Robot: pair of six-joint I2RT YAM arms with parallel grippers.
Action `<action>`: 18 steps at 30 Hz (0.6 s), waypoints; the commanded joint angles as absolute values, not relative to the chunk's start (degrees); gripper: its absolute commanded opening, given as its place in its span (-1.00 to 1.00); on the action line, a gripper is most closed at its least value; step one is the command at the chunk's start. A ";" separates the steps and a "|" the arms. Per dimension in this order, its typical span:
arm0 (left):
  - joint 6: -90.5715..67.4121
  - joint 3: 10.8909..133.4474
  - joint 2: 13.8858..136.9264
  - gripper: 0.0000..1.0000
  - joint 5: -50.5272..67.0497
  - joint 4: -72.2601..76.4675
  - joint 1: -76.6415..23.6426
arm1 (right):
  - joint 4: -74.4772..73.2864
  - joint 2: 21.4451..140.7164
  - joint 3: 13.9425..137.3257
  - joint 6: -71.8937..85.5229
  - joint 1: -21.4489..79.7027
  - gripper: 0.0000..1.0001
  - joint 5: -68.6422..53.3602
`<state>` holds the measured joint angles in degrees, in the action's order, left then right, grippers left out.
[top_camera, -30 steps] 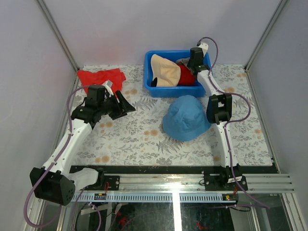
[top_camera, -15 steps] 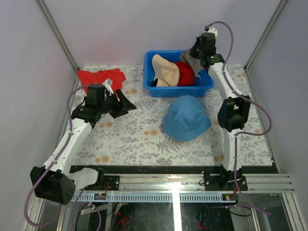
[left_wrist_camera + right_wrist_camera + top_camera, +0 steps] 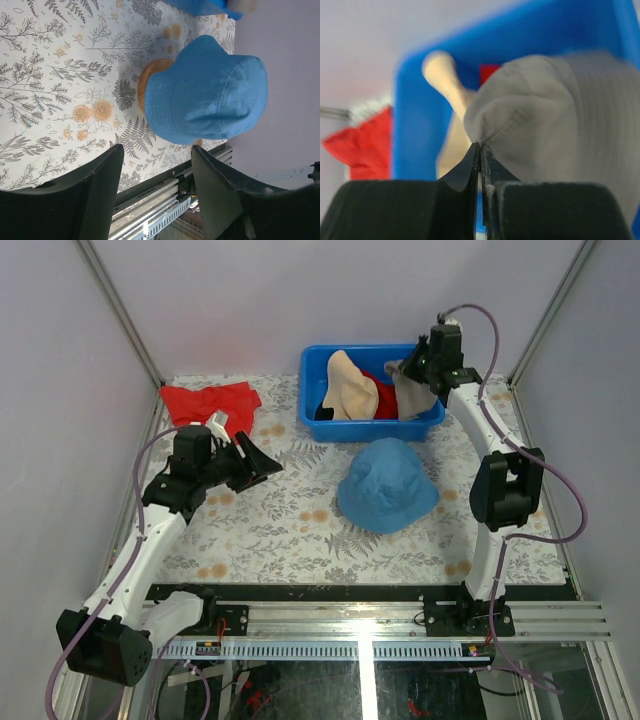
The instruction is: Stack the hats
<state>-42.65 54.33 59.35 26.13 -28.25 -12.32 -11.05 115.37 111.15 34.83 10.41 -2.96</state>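
Pale lilac walls enclose a table w/ a floral-print cover (image 3: 280,530); two white-and-black robot arms reach in from the near edge.

At the back, centre-right, sits a blue plastic bin (image 3: 312,375). Inside it a peach-beige hat (image 3: 350,388) stands up on its side, and a red hat (image 3: 386,398) lies low just beside it, mostly hidden.

The right gripper (image 3: 415,368) is over the bin's right end. In the right wrist view the claw (image 3: 480,150) is pinched tight on a fold of the grey-khaki hat (image 3: 555,110) — the two tips almost meet, w/ fabric bunched between them. From above, that hat (image 3: 412,392) hangs down from the claw at the bin's right end; can't tell if its lower edge touches the bin.

In front of the bin, approx. mid-table, the blue hat (image 3: 387,485) sits crown-up. The left wrist view shows it (image 3: 205,90) perched on a round wooden stand (image 3: 145,82), which peeks out under the brim.

The left gripper (image 3: 262,455) hovers over the table's left side, pointing toward the blue hat but well apart from it — claw spread wide (image 3: 156,155), holding nothing.

A flat red cloth (image 3: 210,400) lies crumpled at the back-left corner.
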 commanded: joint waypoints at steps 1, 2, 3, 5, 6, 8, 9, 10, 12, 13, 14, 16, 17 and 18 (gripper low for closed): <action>-43.62 53.34 57.49 0.12 27.16 -24.92 -12.04 | -13.60 110.53 102.87 27.79 10.46 -1.00 -4.45; -43.72 53.13 57.46 0.12 27.21 -24.89 -12.00 | -15.77 109.96 102.12 26.06 10.53 -1.00 -2.63; -43.96 52.90 57.44 0.13 27.27 -24.73 -12.04 | -17.92 109.34 101.79 24.41 10.50 -1.00 -0.34; -44.11 52.57 57.54 0.12 27.27 -24.39 -12.02 | -22.02 108.12 101.60 21.23 10.69 -0.92 6.97; -44.26 52.52 57.66 0.12 27.23 -24.16 -12.03 | -23.26 107.33 101.51 20.01 10.78 -0.79 11.47; -44.53 52.53 57.87 0.12 27.14 -23.62 -12.04 | -24.12 105.80 101.68 17.15 11.01 -0.51 15.11; -44.68 52.48 57.98 0.12 27.14 -23.38 -12.04 | -24.24 105.33 102.15 15.78 11.35 -0.33 15.85; -44.84 52.47 58.20 0.12 27.13 -23.19 -12.04 | -24.37 105.12 103.02 14.65 11.81 -0.23 16.54; -45.00 52.74 58.67 0.12 27.27 -22.90 -12.02 | -25.07 105.68 105.34 12.84 12.84 -0.10 15.96; -45.00 52.88 58.87 0.12 27.33 -22.86 -11.99 | -25.36 106.24 106.99 12.24 13.28 -0.03 15.38; -45.00 52.98 58.98 0.12 27.14 -22.85 -12.06 | -25.58 106.91 108.14 11.70 13.80 0.03 14.37; -45.00 53.17 58.98 0.12 27.15 -22.85 -12.04 | -26.10 108.44 110.42 10.56 14.91 0.13 12.63; -44.93 53.17 58.85 0.12 27.08 -22.97 -12.05 | -26.62 109.58 111.69 10.12 15.56 0.27 11.61; -44.80 53.17 58.73 0.12 26.99 -23.21 -12.02 | -27.16 110.85 113.18 9.57 16.08 0.35 10.31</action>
<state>-44.51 52.86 58.98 26.15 -26.15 -12.32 -25.10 108.33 107.48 14.46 13.19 12.45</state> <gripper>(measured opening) 0.561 0.602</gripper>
